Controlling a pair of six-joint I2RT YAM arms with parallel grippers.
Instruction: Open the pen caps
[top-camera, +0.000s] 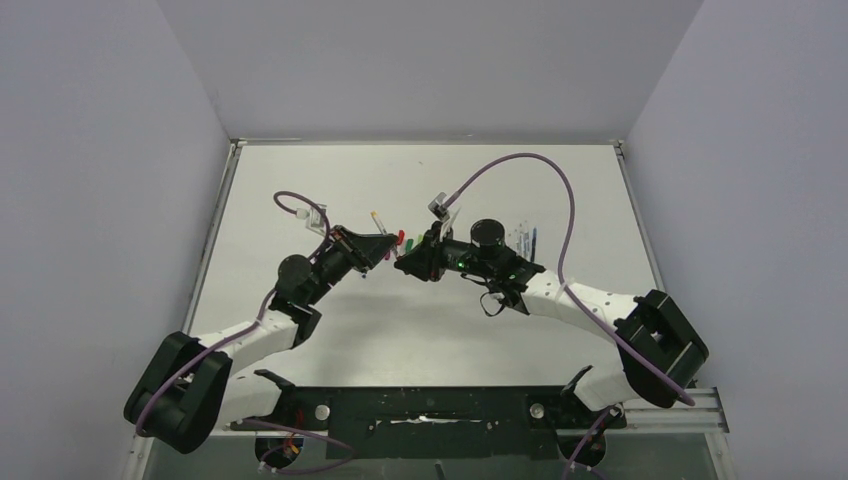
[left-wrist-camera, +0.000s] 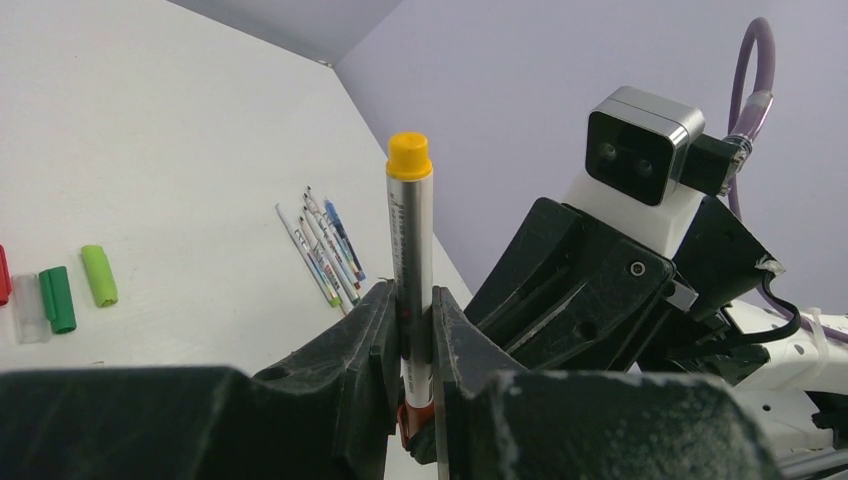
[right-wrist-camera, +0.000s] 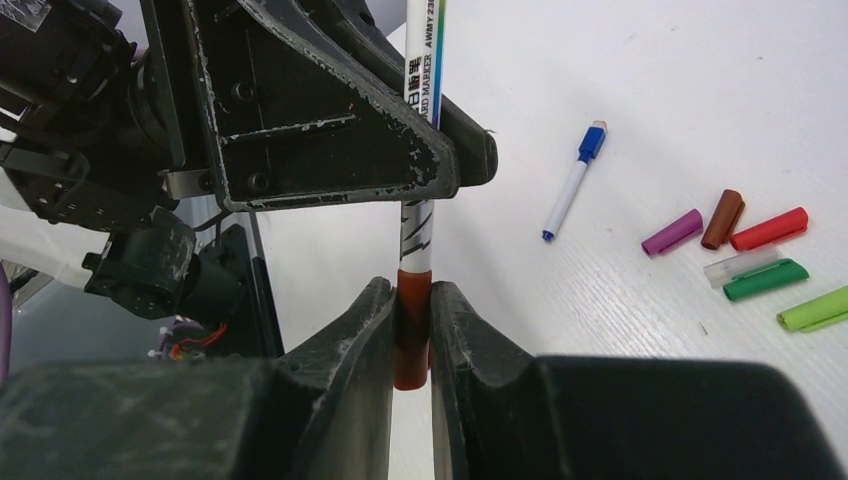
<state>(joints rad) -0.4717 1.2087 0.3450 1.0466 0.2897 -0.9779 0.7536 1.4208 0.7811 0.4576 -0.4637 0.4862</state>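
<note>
Right gripper (right-wrist-camera: 411, 295) is pinched on the red-brown cap (right-wrist-camera: 411, 335) at lower centre, the pen (left-wrist-camera: 410, 235) being clamped by the left gripper (left-wrist-camera: 412, 295), so the cap is best drawn straight off.

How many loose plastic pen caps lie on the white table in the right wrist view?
6, clustered at right: purple cap, brown cap, red cap, clear cap, dark green cap, lime cap. Others may be hidden.

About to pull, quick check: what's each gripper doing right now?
Left gripper: closed on the pen, around its barrel.
Right gripper: closed on the red cap at that pen's end.
</note>
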